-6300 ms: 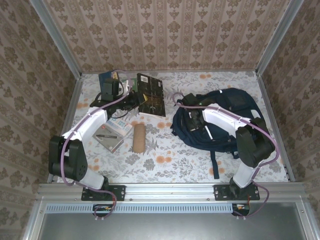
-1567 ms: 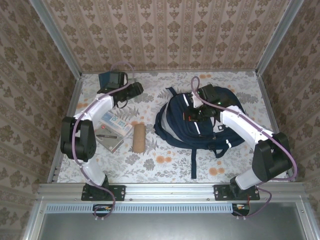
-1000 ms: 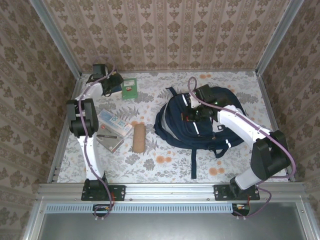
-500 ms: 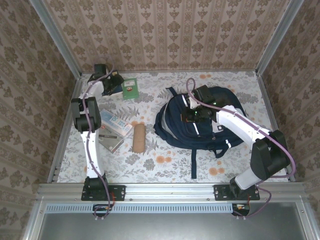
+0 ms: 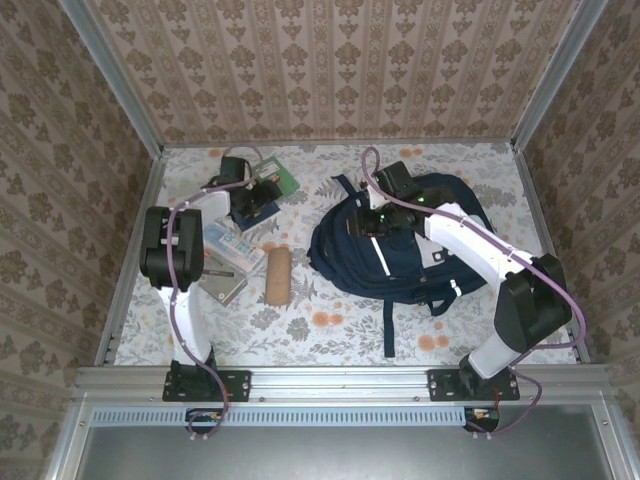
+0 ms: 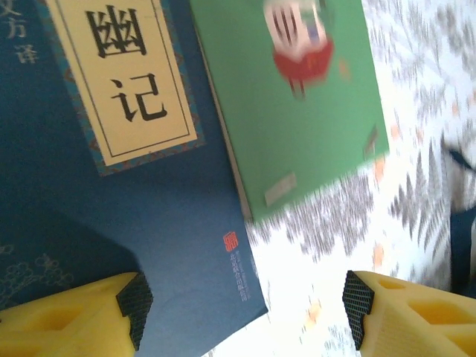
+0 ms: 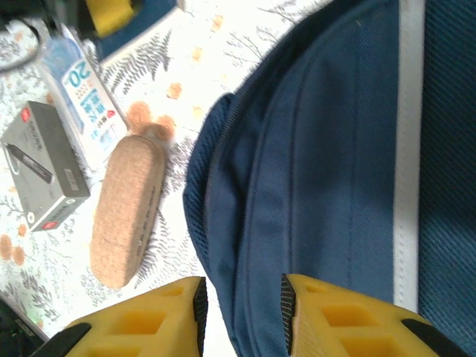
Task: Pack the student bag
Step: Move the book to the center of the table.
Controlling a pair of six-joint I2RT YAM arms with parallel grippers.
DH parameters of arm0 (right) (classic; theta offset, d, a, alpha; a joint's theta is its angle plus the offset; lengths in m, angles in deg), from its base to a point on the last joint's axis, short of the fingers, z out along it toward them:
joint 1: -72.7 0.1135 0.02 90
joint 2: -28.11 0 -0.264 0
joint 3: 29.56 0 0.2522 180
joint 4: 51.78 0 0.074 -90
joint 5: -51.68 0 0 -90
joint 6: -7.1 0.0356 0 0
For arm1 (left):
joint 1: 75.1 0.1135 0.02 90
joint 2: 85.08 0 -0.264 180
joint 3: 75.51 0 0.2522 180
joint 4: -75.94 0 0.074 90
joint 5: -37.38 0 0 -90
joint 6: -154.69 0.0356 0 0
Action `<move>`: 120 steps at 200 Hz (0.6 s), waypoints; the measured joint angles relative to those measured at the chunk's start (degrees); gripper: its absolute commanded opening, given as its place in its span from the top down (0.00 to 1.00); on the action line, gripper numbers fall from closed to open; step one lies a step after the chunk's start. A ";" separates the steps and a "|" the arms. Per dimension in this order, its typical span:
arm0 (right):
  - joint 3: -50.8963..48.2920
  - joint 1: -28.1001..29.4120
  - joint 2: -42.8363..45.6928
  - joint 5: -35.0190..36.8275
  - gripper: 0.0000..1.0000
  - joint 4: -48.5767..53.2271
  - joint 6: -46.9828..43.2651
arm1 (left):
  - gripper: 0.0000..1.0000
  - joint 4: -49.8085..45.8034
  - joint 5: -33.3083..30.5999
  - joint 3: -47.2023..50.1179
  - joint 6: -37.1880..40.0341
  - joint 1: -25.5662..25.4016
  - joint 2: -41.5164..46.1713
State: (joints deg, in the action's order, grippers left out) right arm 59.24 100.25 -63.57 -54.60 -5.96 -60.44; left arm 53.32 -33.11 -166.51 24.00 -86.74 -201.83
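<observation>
**Q:** What may go wrong from here, and by what cause?

**A:** Two hazards, both judged from the layout. The blue book (image 6: 111,193) lies flat on the table (image 5: 330,320), with the green book (image 6: 297,111) along its edge. Jaws descending there may skid off the cover or nip both volumes at once. Second, the student bag (image 5: 345,255) lies on the right half of the table, well apart from the books, and no open mouth is evident. A book carried across would probably butt against fabric.

**Q:** And the left gripper?

**A:** The left gripper (image 6: 245,316) has its jaws spread wide and empty. It is poised over a corner of the blue book, with no contact evident.

**Q:** The right gripper?

**A:** The right gripper (image 7: 242,301) has its jaws parted only a little, above a fold at the bag's edge. Nothing is visibly pinched, and whether the pads touch the cloth cannot be told. A cork-coloured case (image 7: 126,223), a grey box (image 7: 44,178) and a blue-and-white box (image 7: 78,104) lie on the table in front of the books, left of the bag, not yet packed.
</observation>
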 measured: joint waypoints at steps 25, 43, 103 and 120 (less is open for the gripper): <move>3.17 1.57 -2.64 -0.24 0.65 -0.28 0.02 | 0.26 2.05 0.07 6.10 -1.05 -3.06 4.02; 5.49 2.95 -5.55 -0.46 0.63 -0.76 0.26 | 0.26 3.08 0.11 9.40 -1.75 -4.61 6.36; 14.97 6.99 -16.59 -0.61 0.65 -3.74 2.45 | 0.23 -0.68 -0.42 14.71 -2.23 -4.90 14.32; 18.10 7.69 -20.02 -0.63 0.67 -4.42 3.39 | 0.23 -1.11 -0.55 15.47 -2.21 -3.45 17.11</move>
State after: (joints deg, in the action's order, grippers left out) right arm 77.34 107.94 -83.59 -55.23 -10.38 -57.05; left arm 52.20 -33.66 -151.03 21.79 -90.19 -184.72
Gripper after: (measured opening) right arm 0.342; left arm 0.770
